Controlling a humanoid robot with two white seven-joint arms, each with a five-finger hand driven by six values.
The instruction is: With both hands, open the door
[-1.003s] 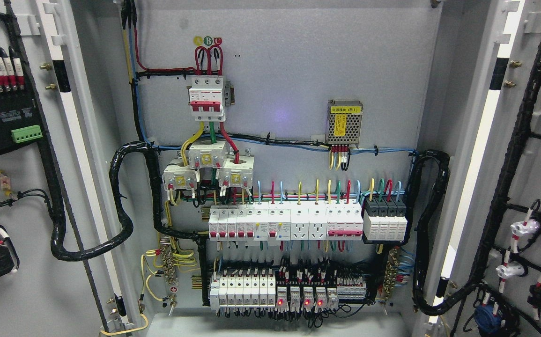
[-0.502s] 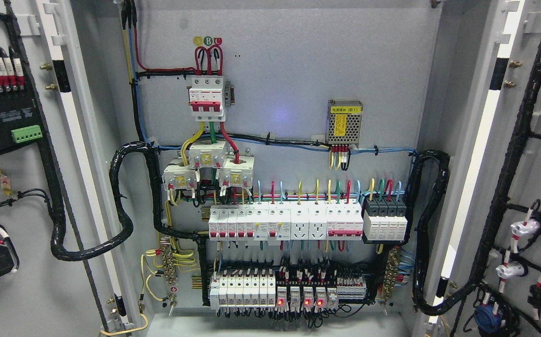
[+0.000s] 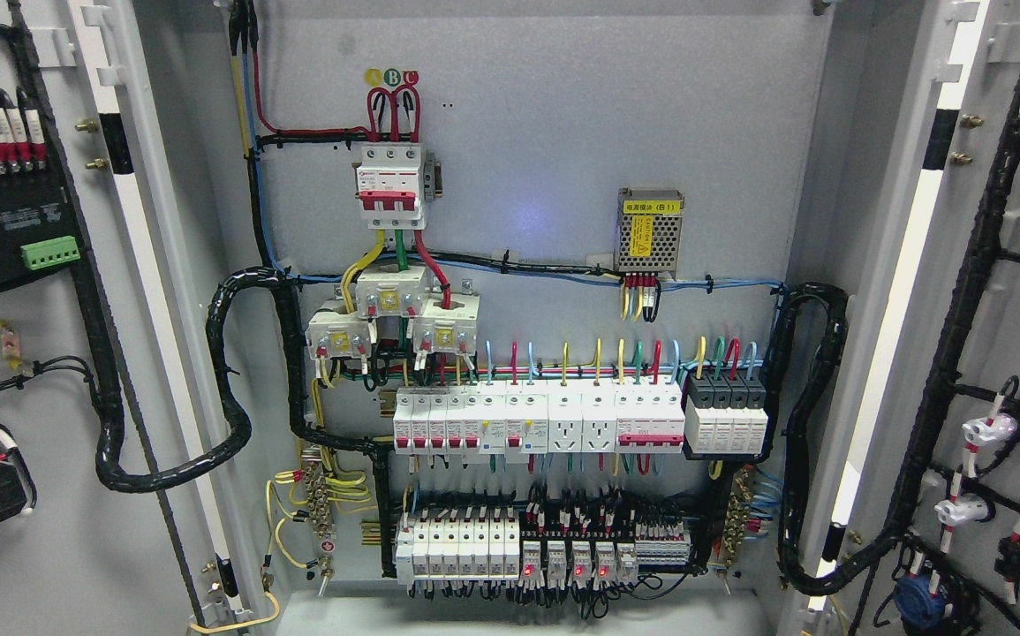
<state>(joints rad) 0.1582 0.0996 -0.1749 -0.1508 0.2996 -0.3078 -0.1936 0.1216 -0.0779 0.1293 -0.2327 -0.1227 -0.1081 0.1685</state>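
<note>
A grey electrical cabinet stands with both doors swung wide open. The left door (image 3: 50, 371) fills the picture's left edge and shows its inner side with black wiring and terminal blocks. The right door (image 3: 1004, 336) fills the right edge and shows black cable looms and white connectors. Between them the back panel (image 3: 562, 132) is in full view. Neither of my hands nor any arm shows in the head view.
On the back panel sit a red and white main breaker (image 3: 390, 187), a perforated power supply (image 3: 649, 231), a row of white breakers and sockets (image 3: 538, 420), and a lower row of relays with red lights (image 3: 562, 558). Thick black cable looms (image 3: 227, 389) run to each door.
</note>
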